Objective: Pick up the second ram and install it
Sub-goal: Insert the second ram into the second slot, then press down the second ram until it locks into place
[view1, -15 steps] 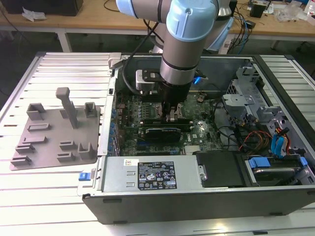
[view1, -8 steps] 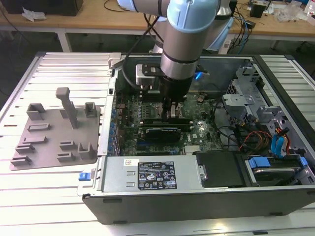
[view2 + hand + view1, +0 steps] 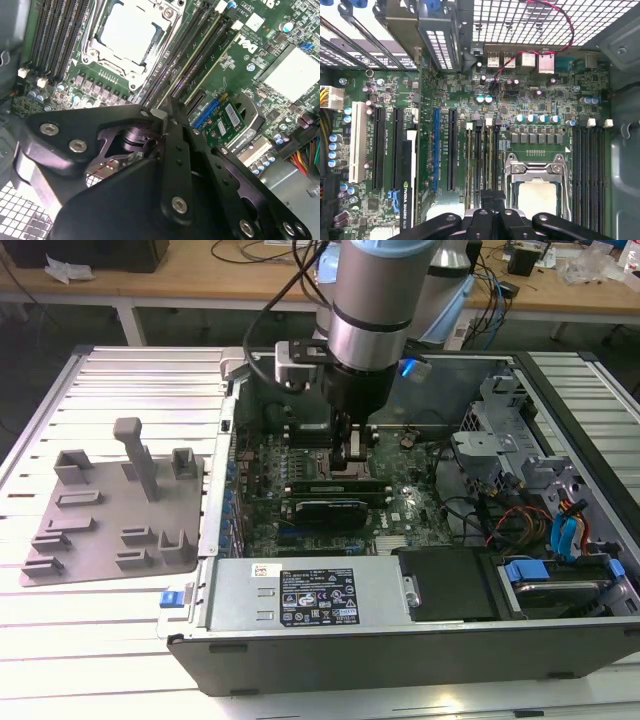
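Note:
The second ram (image 3: 192, 59) is a thin dark stick seen edge-on, standing in a memory slot beside the processor socket (image 3: 127, 32) of the open computer's motherboard. In the exterior view it is a dark bar (image 3: 330, 483) right under my gripper (image 3: 352, 465). In both wrist views the black fingers of my gripper (image 3: 162, 117) (image 3: 492, 196) are drawn together over the near end of that slot line. A neighbouring slot carries another stick (image 3: 212, 62) with a pale edge.
A grey plastic plate with raised blocks (image 3: 110, 510) lies on the slatted table at the exterior view's left. Inside the case are a graphics card (image 3: 325, 510), the power supply (image 3: 300, 595), and drive bays with coloured cables (image 3: 560, 530). Case walls close in all round.

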Controlling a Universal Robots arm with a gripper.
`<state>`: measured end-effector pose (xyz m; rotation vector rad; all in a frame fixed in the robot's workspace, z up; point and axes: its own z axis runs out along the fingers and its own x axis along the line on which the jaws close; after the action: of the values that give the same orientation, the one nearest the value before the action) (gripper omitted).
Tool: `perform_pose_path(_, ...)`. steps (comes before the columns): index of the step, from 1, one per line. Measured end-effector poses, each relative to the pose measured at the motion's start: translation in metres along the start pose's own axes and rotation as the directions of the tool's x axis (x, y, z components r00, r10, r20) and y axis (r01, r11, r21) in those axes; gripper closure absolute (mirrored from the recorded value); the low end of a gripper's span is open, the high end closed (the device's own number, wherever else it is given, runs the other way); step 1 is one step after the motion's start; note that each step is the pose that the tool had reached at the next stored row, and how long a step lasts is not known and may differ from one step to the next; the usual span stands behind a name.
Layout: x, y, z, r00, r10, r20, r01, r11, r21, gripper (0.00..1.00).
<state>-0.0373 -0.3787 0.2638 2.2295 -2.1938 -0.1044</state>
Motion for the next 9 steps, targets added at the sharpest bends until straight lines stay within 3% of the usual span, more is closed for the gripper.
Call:
perform_pose_path(2,0.0,-0.0002,0.0,1.0,0.0,0.0,0.0,1.0,0.0,0.92)
perform_pose_path(3,0.0001,-0.006,0.0009,1.0,0.0,-0.0002,0.0,1.0,-0.0001,0.92)
perform_pose_path(5,0.0009,-0.033,0.0083,1.0,0.0,0.0,0.0,1.0,-0.0027,0.92)
perform_pose_path(6,0.001,-0.038,0.0101,1.0,0.0,0.0001,0.0,1.0,-0.0027,0.92)
perform_pose_path(7,0.0014,-0.0515,0.0146,1.0,0.0,0.0,0.0,1.0,-0.0028,0.92)
perform_pose_path(9,0.0012,-0.0561,0.0219,1.0,0.0,-0.0001,0.0,1.0,-0.0028,0.92)
